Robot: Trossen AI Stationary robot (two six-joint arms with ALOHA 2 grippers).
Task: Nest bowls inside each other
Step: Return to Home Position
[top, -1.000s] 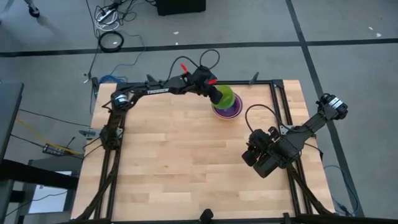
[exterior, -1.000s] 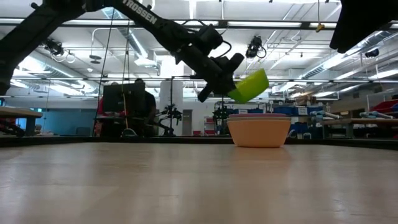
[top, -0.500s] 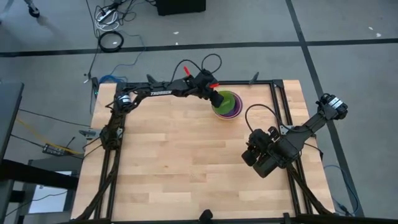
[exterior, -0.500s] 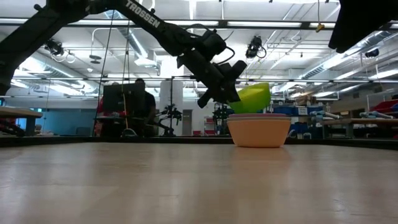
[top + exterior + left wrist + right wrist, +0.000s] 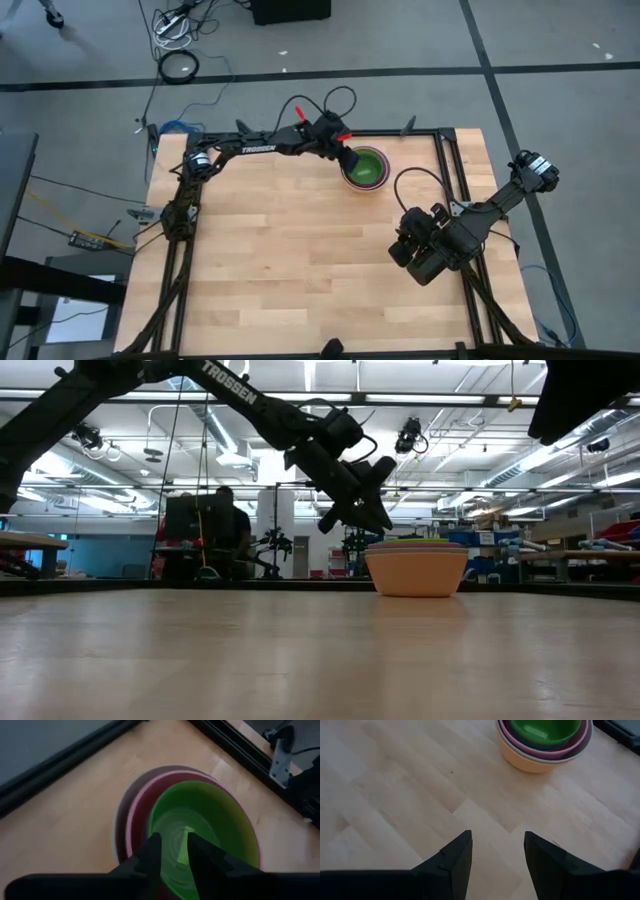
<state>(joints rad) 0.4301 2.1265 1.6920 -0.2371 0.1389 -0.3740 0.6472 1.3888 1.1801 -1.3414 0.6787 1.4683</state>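
Near the table's far right corner stands a stack of bowls: an orange bowl rests on the table with a pink bowl inside it. The lime green bowl sits level as the innermost one. My left gripper is open. It slants down just over the stack's left rim, with nothing between its fingers. In the low view its fingertips hang slightly above the rims. My right gripper is open above bare table at the right.
Black frame rails run along the table's far and right edges close to the stack, with a metal clamp on the rail. Bare wood spreads to the left and near side. A person stands in the room beyond.
My left gripper has sunk a little toward the stack, opened and let go of the lime green bowl. A second ago the bowl hung tilted above the stack. It now lies level inside the pink bowl.
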